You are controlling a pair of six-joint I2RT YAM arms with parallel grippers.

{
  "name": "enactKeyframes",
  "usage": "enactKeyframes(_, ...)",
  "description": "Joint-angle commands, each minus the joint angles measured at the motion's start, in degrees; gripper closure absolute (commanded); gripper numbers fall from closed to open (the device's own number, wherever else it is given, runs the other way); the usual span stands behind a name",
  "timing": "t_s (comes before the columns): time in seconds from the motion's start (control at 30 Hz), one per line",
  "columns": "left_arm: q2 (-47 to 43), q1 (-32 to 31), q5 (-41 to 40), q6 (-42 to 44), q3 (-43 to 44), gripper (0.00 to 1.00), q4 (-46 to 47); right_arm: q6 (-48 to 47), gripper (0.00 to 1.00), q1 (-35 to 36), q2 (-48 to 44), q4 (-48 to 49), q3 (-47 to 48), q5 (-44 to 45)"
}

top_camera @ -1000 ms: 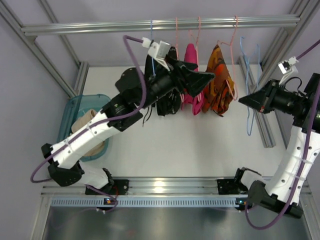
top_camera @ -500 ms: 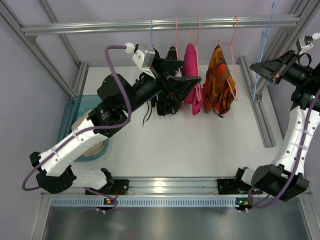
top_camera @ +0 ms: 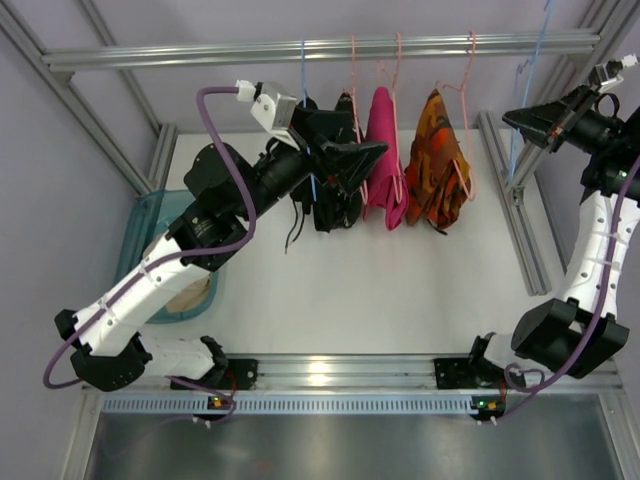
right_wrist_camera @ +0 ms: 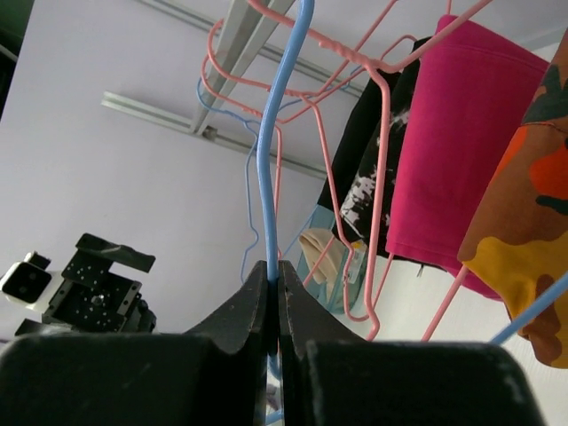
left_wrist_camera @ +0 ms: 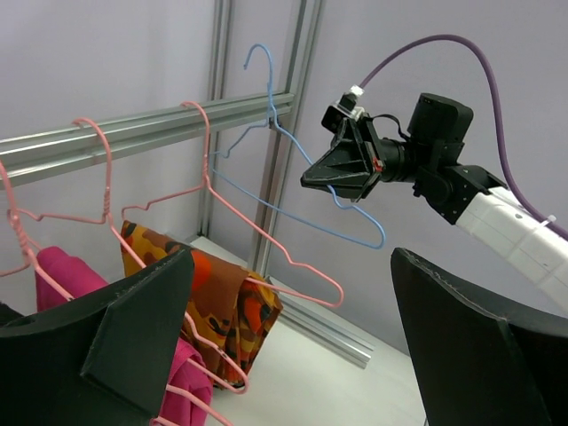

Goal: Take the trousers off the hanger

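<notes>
Top external view: two blue hangers, three pink hangers [left_wrist_camera: 107, 177], four hung garments, one bin. One blue hanger [top_camera: 303, 60] sits on the rail [top_camera: 200, 52] with a black garment [top_camera: 330, 205]. Another black garment, the pink garment [top_camera: 382, 110] and the orange garment [top_camera: 440, 170] hang beside it. The bin [top_camera: 150, 205] at the table's left edge holds the trousers [top_camera: 168, 243], crumpled. The hanger [right_wrist_camera: 286, 71] is bare, raised at the rail's far right end, its wire clamped between the pressed-together fingers of my right gripper [right_wrist_camera: 273, 266]. The trousers lie well apart from it, under my left arm. My left gripper [top_camera: 368, 155] is up by the black garments, fingers spread, holding nothing.
</notes>
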Motion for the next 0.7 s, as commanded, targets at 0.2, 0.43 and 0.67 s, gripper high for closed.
enactKeyframes(0.2, -2.6, 4.3, -0.7, -1.1, -1.5, 0.01, -0.9, 3.9, 1.0, -5.7, -0.5, 6.7, -4.1, -2.1)
enactKeyframes(0.43, -3.3, 8.1, -0.7, -2.7, -3.1, 0.01, -1.0, 3.4, 1.0, -8.6, 0.6, 5.6, -6.7, -3.4)
enactKeyframes(0.67, -3.7, 16.8, 2.1, -12.8, -3.8, 0.01, -6.7, -3.0, 0.64, -9.8, -0.3, -4.5, -6.7, -2.9)
